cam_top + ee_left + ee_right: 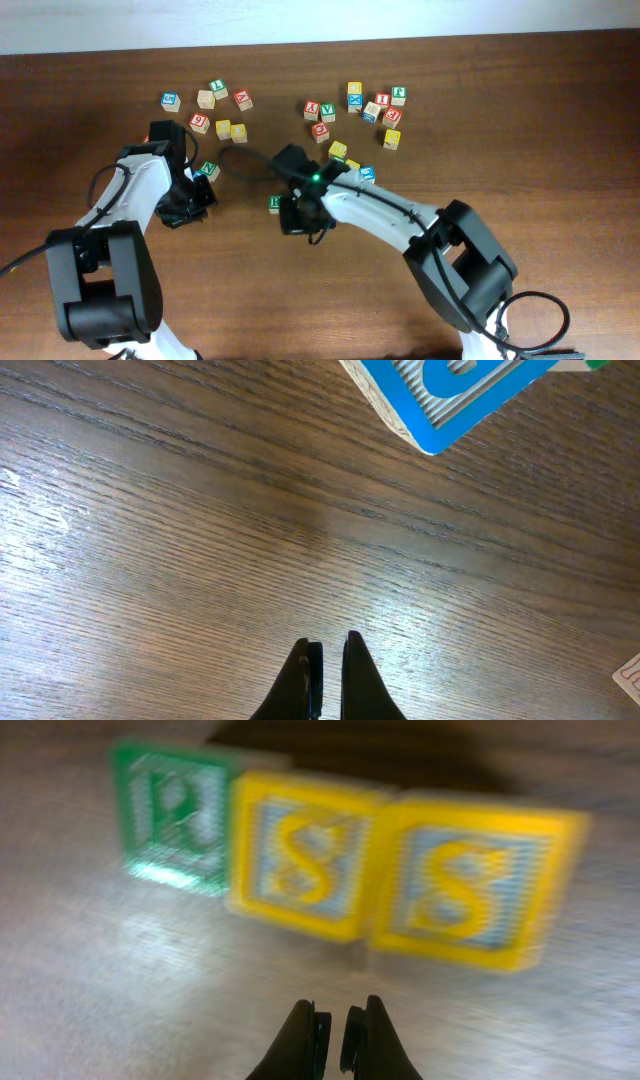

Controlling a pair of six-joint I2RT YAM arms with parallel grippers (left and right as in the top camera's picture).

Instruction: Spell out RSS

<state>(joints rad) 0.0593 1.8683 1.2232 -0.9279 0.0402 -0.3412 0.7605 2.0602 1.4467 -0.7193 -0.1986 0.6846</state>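
Sitting in a row on the table (pixel 90 980): green cube (pixel 175 815), middle yellow cube (pixel 300 855), right yellow cube (pixel 470 885). Probably handling light, hard and a little slick; pinching opposite flat faces looking safest. Left gripper (pixel 327 660) and right gripper (pixel 333 1025) closed, holding nothing.

Dark, wood-grained surface (pixel 480 130). Strewn along the far side with lettered cubes: left cluster (pixel 206 99), right cluster (pixel 372 110). Nearer, side by side in a row: green R cube (pixel 175 815), yellow S cube (pixel 305 855), second yellow S cube (pixel 470 880). Blue-faced cube (pixel 460 390) lying apart, left of the row.
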